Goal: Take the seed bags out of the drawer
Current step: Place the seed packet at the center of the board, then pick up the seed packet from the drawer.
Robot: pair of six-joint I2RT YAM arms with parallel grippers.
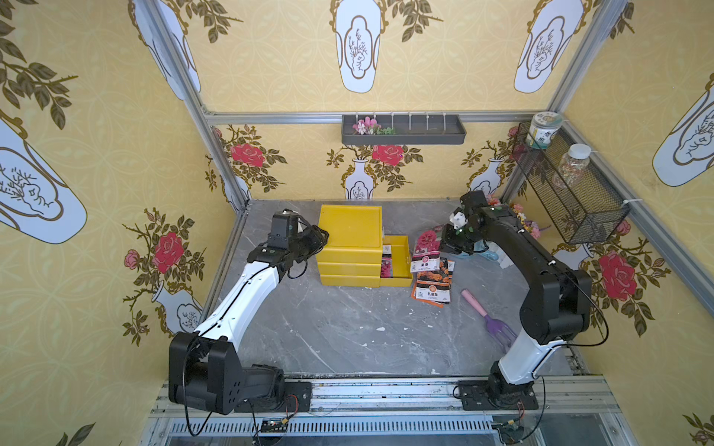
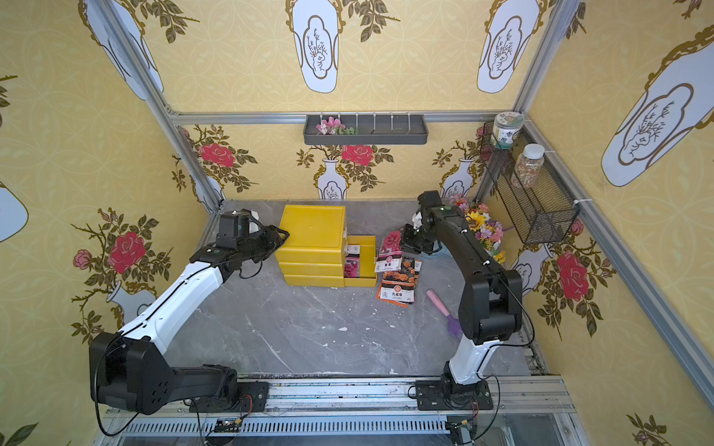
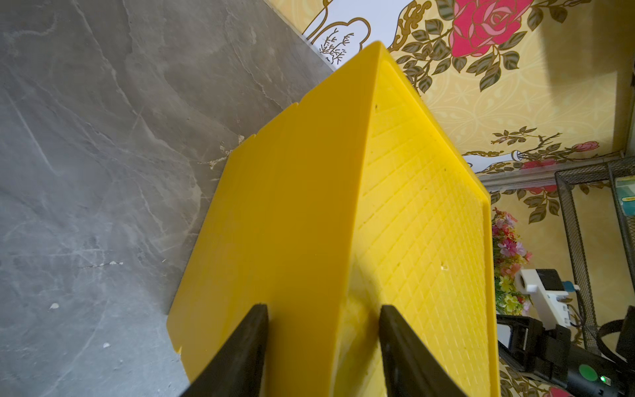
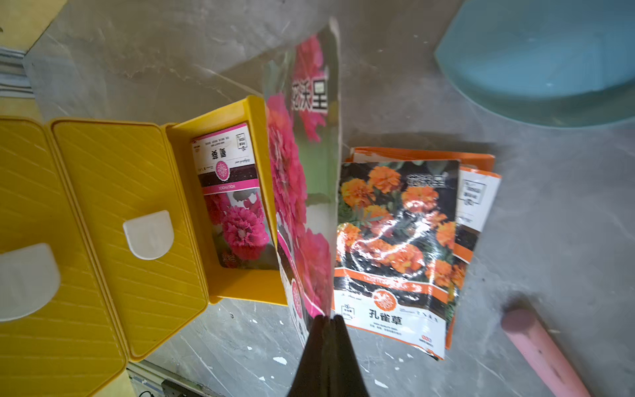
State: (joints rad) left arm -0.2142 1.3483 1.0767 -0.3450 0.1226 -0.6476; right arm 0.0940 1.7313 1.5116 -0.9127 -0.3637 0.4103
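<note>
Right hand pinching a pink-flower bag right of the open drawer, one bag lying inside, marigold bags resting on surface, left hand bracing chest corner, fingers apart.

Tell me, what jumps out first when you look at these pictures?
The bright yellow chest at the back of the grey table, its bottom drawer pulled open with one pink-flower seed bag inside. Right beside it, the right claw pinches another pink-flower bag over a pile of orange marigold bags.
</note>
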